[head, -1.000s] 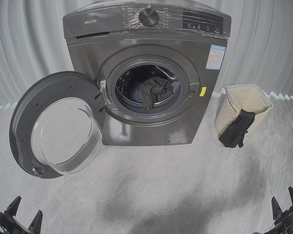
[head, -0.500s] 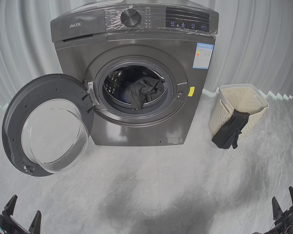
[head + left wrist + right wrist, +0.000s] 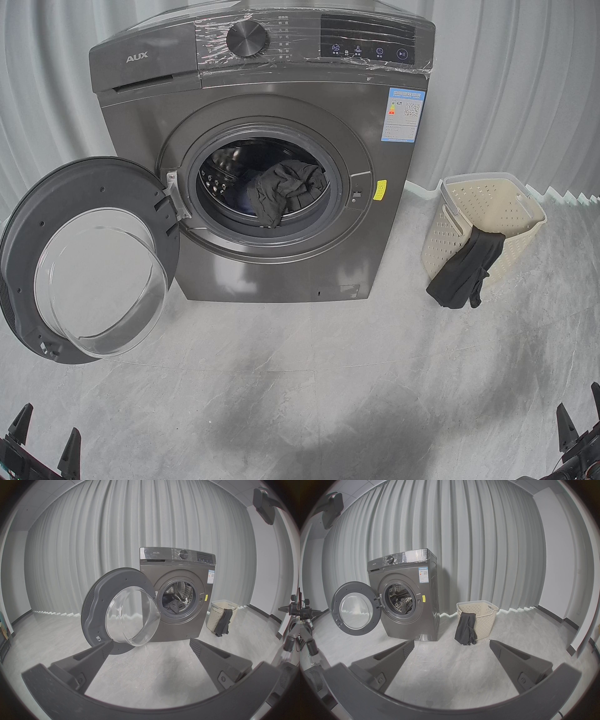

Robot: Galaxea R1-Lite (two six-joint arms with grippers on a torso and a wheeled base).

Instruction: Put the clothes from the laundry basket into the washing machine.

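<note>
The head view swings rightward off the washing machine (image 3: pixel 187 106). The laundry basket (image 3: pixel 440 240) right of it draws nearer mid-view.

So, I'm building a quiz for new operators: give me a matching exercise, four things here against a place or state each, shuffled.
Things:
1. door
2. grey garment
3. black garment
4. laundry basket

Places or states:
A. hanging over the basket's rim
B. inside the washing machine
C. swung wide open
D. on the floor, right of the machine

Pairs: 1-C, 2-B, 3-A, 4-D.
</note>
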